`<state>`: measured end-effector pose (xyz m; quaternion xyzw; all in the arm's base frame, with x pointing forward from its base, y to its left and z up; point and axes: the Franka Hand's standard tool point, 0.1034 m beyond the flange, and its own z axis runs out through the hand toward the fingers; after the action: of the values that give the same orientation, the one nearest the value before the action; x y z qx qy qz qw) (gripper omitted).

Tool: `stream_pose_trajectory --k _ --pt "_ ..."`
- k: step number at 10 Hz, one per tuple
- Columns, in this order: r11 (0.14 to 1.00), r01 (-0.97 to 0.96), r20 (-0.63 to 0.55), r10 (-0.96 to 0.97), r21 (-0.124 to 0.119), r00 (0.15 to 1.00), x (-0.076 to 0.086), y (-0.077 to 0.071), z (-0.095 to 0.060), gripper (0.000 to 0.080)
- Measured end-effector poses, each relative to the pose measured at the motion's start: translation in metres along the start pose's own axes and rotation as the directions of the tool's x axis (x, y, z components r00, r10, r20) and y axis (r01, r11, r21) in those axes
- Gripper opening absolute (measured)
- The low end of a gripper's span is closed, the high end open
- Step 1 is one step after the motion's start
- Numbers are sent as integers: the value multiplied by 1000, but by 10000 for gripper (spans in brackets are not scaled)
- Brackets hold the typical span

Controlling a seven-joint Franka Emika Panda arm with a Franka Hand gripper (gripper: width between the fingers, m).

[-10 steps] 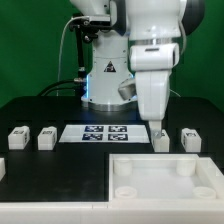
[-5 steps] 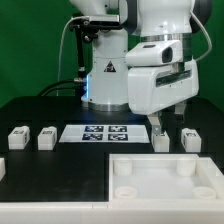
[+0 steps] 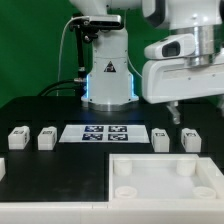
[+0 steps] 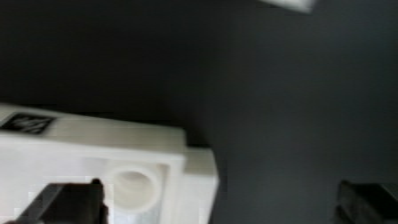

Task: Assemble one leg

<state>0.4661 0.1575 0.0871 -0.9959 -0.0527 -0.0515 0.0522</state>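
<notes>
Looks to be at the pick-up step, with nothing yet grasped. Places the leg (image 3: 160, 139), a small white plastic oblong post with a black-and-white square marker, lying flat on the black table (image 3: 40, 110), just beside the thin flat white marker board (image 3: 105, 132) on the exterior view's right and beyond the far rim of the large white tray (image 3: 160, 158) with round sockets. Calls next for descending over that post, straddling it, then closing. Shows the two-finger gripper (image 4: 222, 200) well above the table, spread wide, holding and touching nothing.
</notes>
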Motion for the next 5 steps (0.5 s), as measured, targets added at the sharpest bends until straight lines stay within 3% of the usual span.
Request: stream_pose_trajectory --k 4,5 --pt "1000 19 45 -19 -6 999 -5 4 2 649" --pt "999 -41 146 43 -17 988 -18 4 7 649"
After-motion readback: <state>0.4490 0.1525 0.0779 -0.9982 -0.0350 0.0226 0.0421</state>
